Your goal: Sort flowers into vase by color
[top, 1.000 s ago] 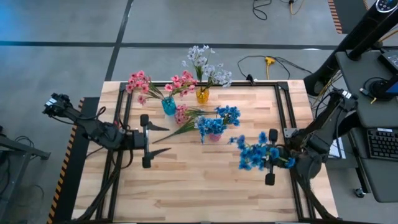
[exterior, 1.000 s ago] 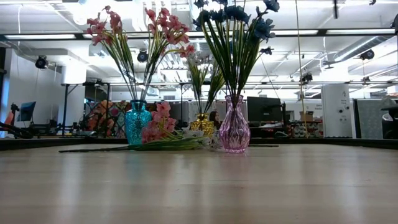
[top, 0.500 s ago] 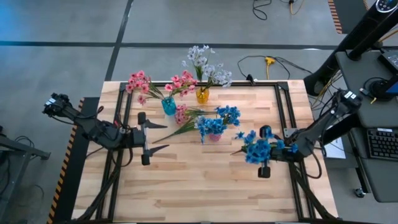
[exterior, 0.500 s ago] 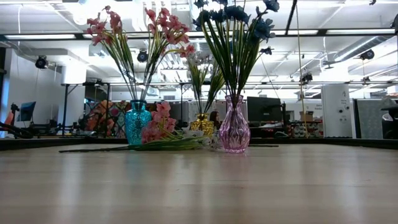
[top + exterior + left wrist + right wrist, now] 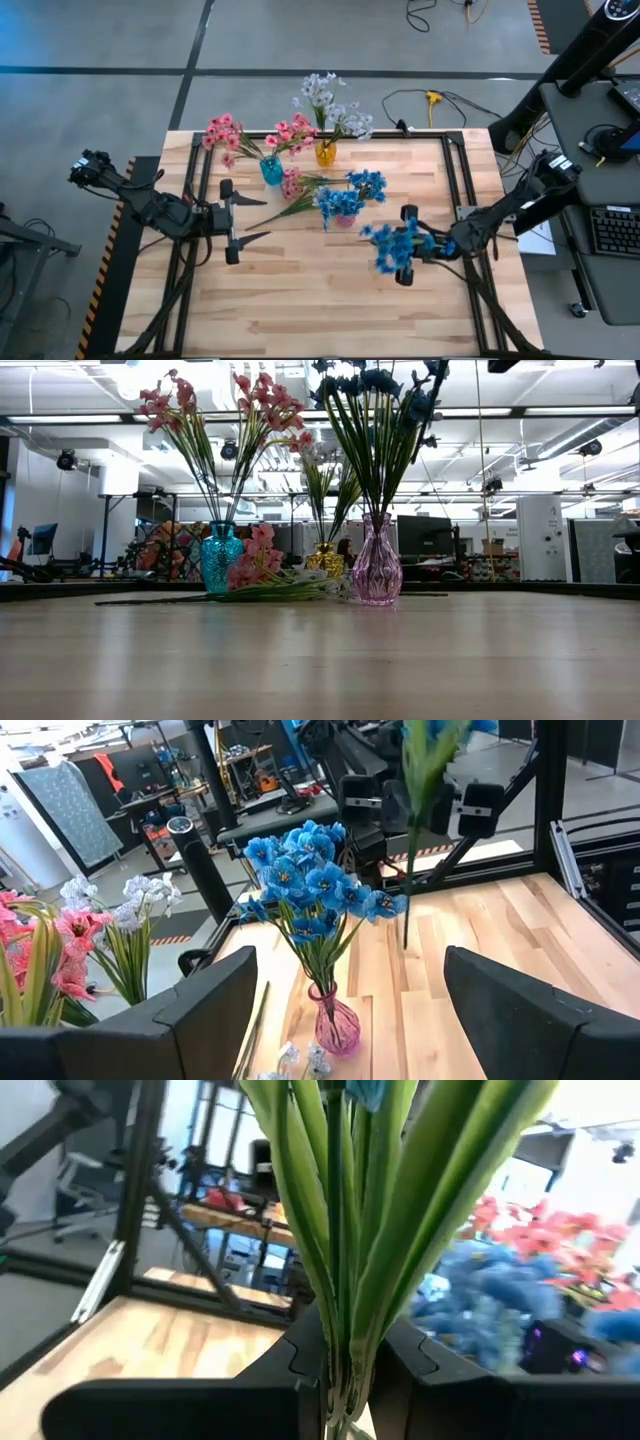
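Near the table's middle stands a pink glass vase (image 5: 335,1023) holding blue flowers (image 5: 343,203). My right gripper (image 5: 406,245) hovers just right of it, shut on another blue flower spray (image 5: 388,247). A teal vase (image 5: 271,170) with pink flowers (image 5: 225,132) and a yellow vase (image 5: 325,153) with white flowers (image 5: 330,105) stand farther back. One loose pink flower (image 5: 291,186) lies flat on the wood between the vases. My left gripper (image 5: 265,219) waits open at the table's left, pointing level toward the vases. My right gripper pinches the spray's bundle of green stems (image 5: 340,1355) between its two fingers. The fingers reach in about level from the table's right side and lie across the stems. The spray stands upright and clear of the table, blooms above the fingers, the stem's lower end (image 5: 405,925) hanging below.
Black frame rails (image 5: 455,170) run along the table's left, right and far sides. A cable with a yellow plug (image 5: 432,99) lies on the floor behind the table. Bare wood (image 5: 320,300) stretches across the near half.
My right gripper has carried the blue spray toward the table's left, closer to the pink vase, sinking and turning its wrist on the way. The spray has stayed in its grip and clear of the table.
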